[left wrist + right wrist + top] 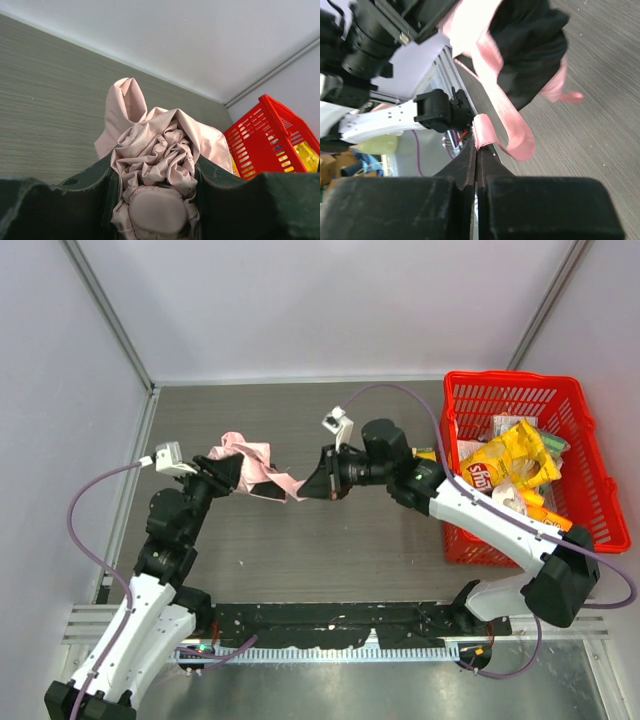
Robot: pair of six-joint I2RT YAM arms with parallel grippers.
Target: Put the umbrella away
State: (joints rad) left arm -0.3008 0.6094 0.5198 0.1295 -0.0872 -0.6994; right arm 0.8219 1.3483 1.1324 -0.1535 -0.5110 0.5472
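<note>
From the top view, the umbrella (250, 462) is a crumpled pale pink bundle left of the middle of the grey counter (300, 570), between the two arms. The left fingers (228, 475) hold its left side. Its narrow strap (285, 483) runs to the right, to the tip of the right fingers (315, 487). A red basket (510, 377) with snack packets stands at the right edge, well apart from the umbrella.

From the left wrist view, the wrinkled pink fabric fills the gap between the two dark fingers, which are closed on the bundle from both sides. A rounded, fabric-covered end lies lowest between them. The red basket shows behind at the right.

From the right wrist view, the fingers are pressed together and pinch the pink strap at their tip. The strap makes a loop up to the left arm's fingers. The umbrella does not touch the counter.
</note>
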